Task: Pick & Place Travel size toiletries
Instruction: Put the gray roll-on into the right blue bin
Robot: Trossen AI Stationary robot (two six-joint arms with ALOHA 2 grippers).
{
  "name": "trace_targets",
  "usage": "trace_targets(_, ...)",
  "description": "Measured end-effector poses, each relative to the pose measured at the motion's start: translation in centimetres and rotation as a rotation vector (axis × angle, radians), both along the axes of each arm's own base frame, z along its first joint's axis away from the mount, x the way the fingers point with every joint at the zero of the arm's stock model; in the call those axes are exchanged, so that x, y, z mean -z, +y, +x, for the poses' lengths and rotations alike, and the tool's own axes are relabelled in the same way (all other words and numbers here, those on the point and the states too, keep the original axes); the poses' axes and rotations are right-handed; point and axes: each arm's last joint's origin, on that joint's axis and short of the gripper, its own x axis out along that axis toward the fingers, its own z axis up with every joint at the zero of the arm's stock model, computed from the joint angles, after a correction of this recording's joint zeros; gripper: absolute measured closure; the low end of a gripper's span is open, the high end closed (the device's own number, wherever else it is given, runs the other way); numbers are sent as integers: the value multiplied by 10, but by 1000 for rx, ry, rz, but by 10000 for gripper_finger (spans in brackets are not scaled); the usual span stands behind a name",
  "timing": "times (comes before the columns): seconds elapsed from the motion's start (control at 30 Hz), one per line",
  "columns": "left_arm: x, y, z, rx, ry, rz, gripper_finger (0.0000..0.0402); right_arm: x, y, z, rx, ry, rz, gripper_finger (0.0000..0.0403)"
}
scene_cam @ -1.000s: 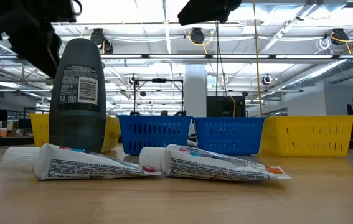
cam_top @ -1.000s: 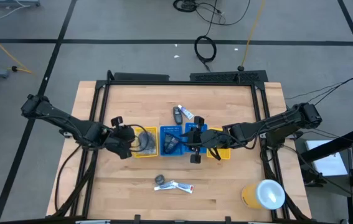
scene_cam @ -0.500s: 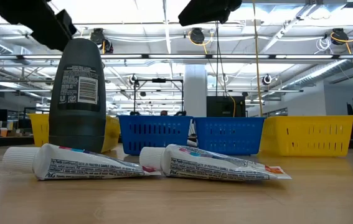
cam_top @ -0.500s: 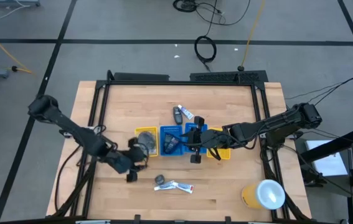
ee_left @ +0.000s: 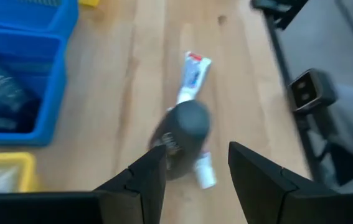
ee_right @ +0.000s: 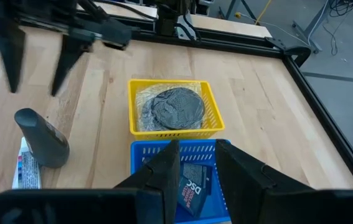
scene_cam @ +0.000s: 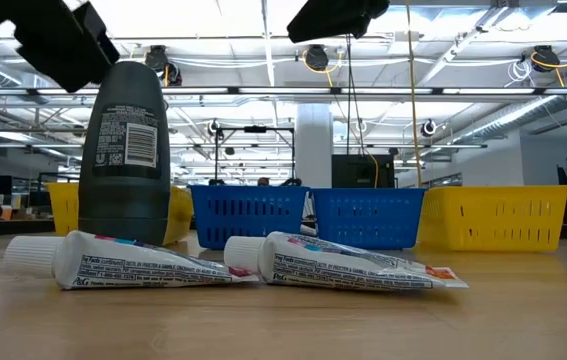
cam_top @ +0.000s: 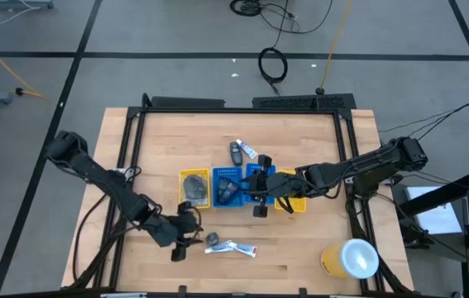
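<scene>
A: Bottle first, where does it stand?

B: I see the small dark grey bottle upright on the pale wooden surface, just behind the left one of the two white tubes lying near the front edge.

A: And your left end effector?

B: It hovers just beside that bottle, fingers spread apart and holding nothing.

A: The right one?

B: The right end effector hangs over the blue plastic tray, fingers narrowly parted, empty. A grey round mesh pad fills the yellow plastic tray next to it.
</scene>
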Motion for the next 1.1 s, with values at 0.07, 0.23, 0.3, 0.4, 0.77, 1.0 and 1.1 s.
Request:
trace_targets(0.07,1,-4,1,-6,-15,-33,229,0,0,0,0,2,-1,307)
trace_targets(0.23,12,-10,5,-40,-9,-11,229,0,0,0,0,5,-1,309)
trace_targets(0.3,15,-9,7,-64,-4,-11,229,0,0,0,0,5,-1,309)
trace_targets(0.4,16,-7,8,-92,3,-24,229,0,0,0,-1,5,-1,307)
trace_targets(0.77,15,-7,9,-137,-11,-53,229,2,0,-1,-1,27,-6,307)
trace_targets(1.0,19,-15,10,-127,-18,-87,229,2,0,-1,-1,27,-7,307)
trace_targets(1.1,27,-19,13,-131,-13,-90,229,2,0,-1,-1,27,-7,308)
